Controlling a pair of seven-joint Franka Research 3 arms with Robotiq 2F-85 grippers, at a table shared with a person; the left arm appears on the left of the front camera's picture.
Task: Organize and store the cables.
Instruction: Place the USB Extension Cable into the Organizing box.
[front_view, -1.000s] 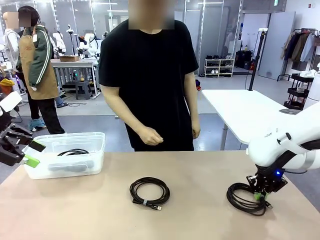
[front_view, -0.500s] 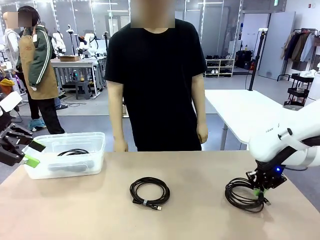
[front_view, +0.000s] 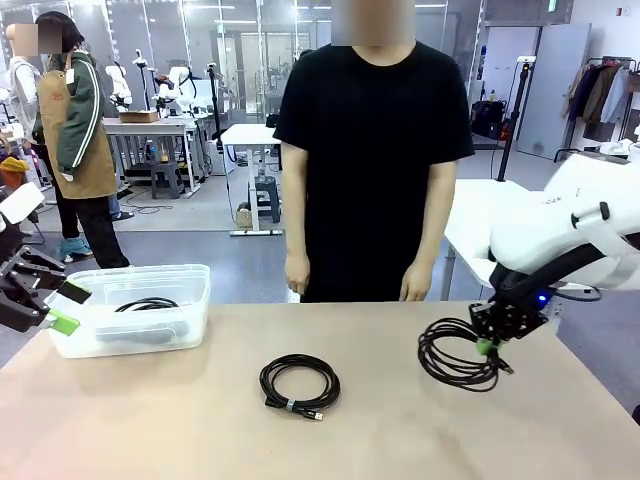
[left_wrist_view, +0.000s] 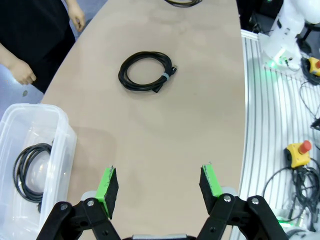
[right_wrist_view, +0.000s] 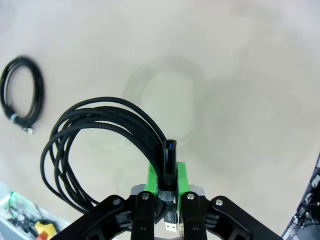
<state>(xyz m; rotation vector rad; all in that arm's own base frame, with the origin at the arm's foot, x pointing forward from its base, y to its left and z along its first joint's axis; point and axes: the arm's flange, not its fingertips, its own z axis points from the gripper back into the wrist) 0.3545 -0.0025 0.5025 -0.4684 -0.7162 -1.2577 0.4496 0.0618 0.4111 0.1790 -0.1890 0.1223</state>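
My right gripper (front_view: 487, 346) (right_wrist_view: 168, 181) is shut on a coiled black cable (front_view: 452, 358) (right_wrist_view: 102, 137) and holds it lifted off the table at the right. Its USB plug (right_wrist_view: 169, 152) sticks up between the green pads. A second coiled cable (front_view: 299, 385) (left_wrist_view: 147, 71) (right_wrist_view: 22, 93) lies flat at the table's middle. A third coil (front_view: 146, 304) (left_wrist_view: 31, 170) rests inside the clear plastic bin (front_view: 190, 283) (left_wrist_view: 53, 119) at the left. My left gripper (front_view: 63, 306) (left_wrist_view: 159, 186) hangs open beside the bin, holding nothing.
A person in a black shirt (front_view: 375, 150) stands at the far edge of the table, both hands hanging down. Another white table (front_view: 480, 225) stands behind on the right. The tan tabletop (front_view: 180, 420) is bare between the bin and the middle coil.
My right gripper has lifted its cable coil off the table and carried it up and to the left. The person has stepped to the right. The left arm has stayed still.
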